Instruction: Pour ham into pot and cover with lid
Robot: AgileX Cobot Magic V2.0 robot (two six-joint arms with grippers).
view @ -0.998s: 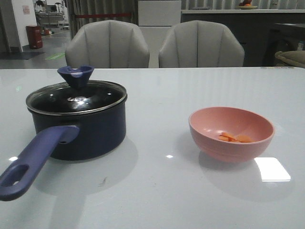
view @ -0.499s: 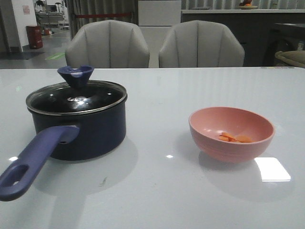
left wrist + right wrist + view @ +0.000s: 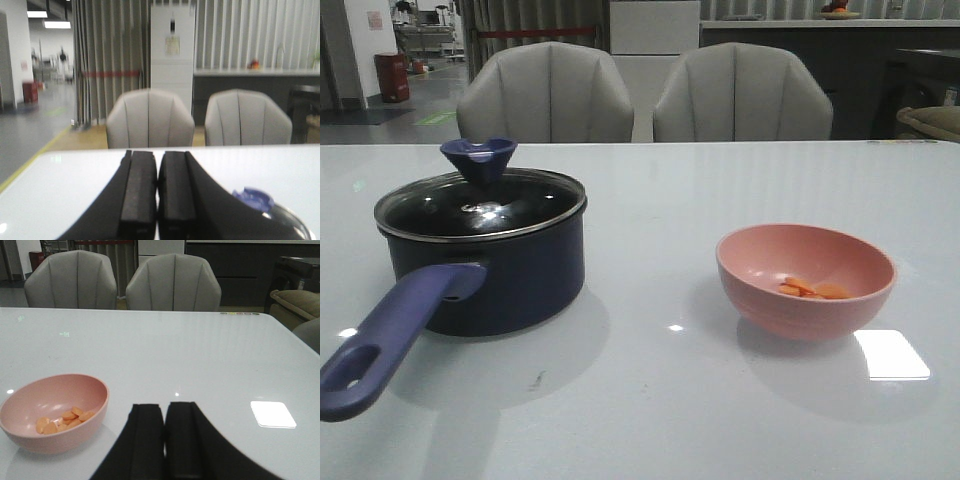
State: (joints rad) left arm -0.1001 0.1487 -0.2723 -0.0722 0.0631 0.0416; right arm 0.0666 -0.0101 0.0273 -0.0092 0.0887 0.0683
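The left gripper (image 3: 158,200) has its fingers pressed together on nothing, and the right gripper (image 3: 164,442) is likewise closed and empty; neither arm shows in the front view. On the white surface (image 3: 660,200), the pot (image 3: 485,265) stands at the left, its long handle (image 3: 390,340) reaching toward the near left corner. The lid (image 3: 480,203) sits on it. Well apart to the right, the ham (image 3: 810,289) lies inside a pink bowl (image 3: 805,280). Two grey chairs (image 3: 545,92) stand beyond the far edge.
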